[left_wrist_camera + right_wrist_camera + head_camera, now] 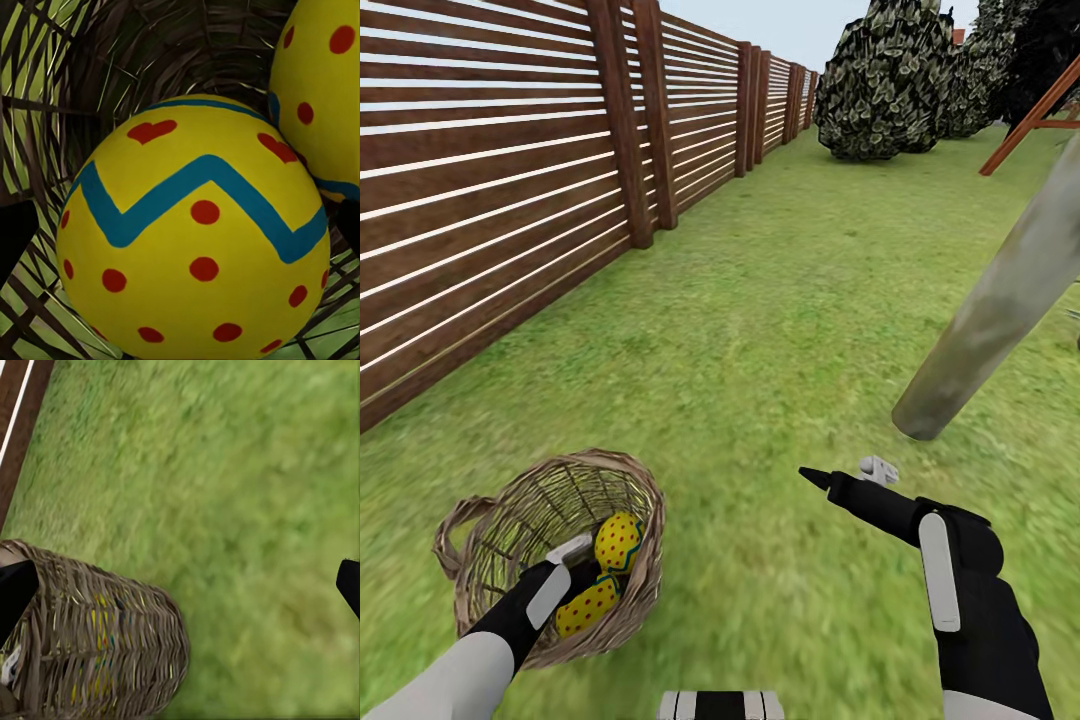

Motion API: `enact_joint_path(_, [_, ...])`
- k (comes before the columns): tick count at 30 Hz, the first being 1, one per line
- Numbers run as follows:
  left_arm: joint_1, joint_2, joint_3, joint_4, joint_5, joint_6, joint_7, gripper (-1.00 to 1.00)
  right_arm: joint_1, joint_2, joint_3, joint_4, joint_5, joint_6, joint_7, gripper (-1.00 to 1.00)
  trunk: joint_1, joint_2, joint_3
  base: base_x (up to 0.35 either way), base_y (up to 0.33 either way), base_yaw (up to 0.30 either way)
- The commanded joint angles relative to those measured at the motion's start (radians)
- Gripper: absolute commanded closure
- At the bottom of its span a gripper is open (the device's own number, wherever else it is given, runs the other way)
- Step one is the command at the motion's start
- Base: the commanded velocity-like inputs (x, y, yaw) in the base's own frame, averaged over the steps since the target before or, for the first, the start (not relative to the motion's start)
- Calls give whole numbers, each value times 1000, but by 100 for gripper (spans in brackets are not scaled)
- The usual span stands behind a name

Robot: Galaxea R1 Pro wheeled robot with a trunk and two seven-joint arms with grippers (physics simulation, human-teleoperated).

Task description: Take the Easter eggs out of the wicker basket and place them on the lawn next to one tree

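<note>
left wrist view puts a yellow easter egg (199, 247), red-dotted with a teal zigzag, right between my left fingers (16, 240), spread wide, inside the wicker basket (550, 520) on the lawn (760, 330). a second egg (326, 90) touches it. my right gripper (815, 478) hovers over grass, fingers apart. beyond stands the tree (1000, 300) trunk, then the wooden fence (510, 160).

The lawn (780, 330) carries the wicker basket (510, 520).
</note>
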Motion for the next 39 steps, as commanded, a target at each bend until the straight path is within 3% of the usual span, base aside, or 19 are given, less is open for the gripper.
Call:
enact_joint_path(1, [0, 0, -1, -2, 8, 4, 6, -100, -1, 1, -3, -1, 2, 5, 6, -100, 0, 0, -1, 0, 0, 0])
enact_joint_path(15, [0, 0, -2, -4, 8, 10, 1, -100, -1, 1, -4, -1, 2, 5, 6, -100, 0, 0, -1, 0, 0, 0])
enact_joint_path(20, [0, 3, -3, -4, 8, 15, -48, -100, -1, 1, -5, -1, 2, 5, 6, -100, 0, 0, -1, 0, 0, 0])
enact_joint_path(32, [0, 3, -3, -4, 8, 10, -54, -100, -1, 1, -5, -1, 2, 5, 6, -100, 0, 0, -1, 0, 0, 0])
enact_joint_path(39, [0, 2, -3, -2, 8, 5, -51, -100, -1, 1, -4, -1, 2, 5, 6, -100, 3, -2, -24, 0, 0, 0])
